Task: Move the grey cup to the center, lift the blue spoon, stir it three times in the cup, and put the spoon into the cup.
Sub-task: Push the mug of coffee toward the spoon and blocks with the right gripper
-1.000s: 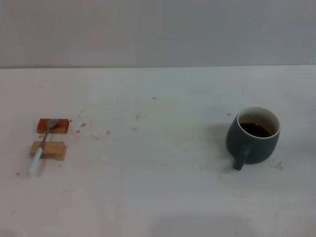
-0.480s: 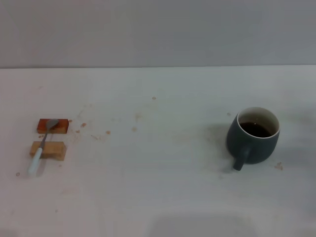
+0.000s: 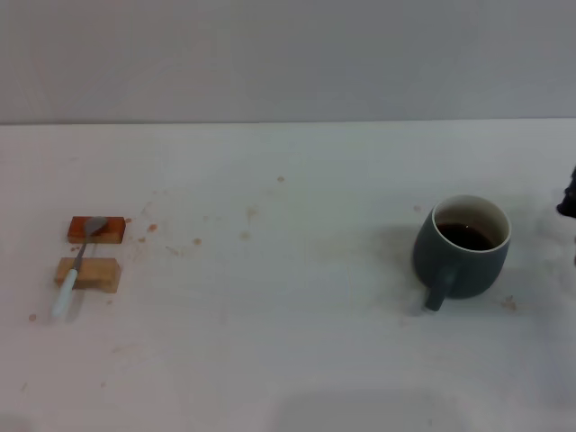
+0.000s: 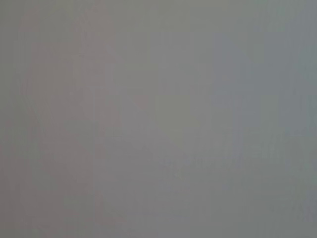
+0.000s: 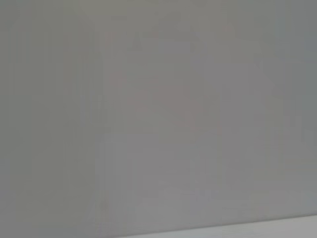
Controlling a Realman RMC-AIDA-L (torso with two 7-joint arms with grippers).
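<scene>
From the head camera I see the grey cup standing toward the worktop's right edge, handle facing the near edge, dark liquid inside. The blue spoon lies across two wooden blocks near the left edge. A dark sliver at the right edge is, I judge, my right gripper; I cannot tell how it stands. The left wrist view shows only blank grey, the right one grey with a strip of white worktop at the bottom. The cup's move to centre hasn't begun; next I'd approach it.
</scene>
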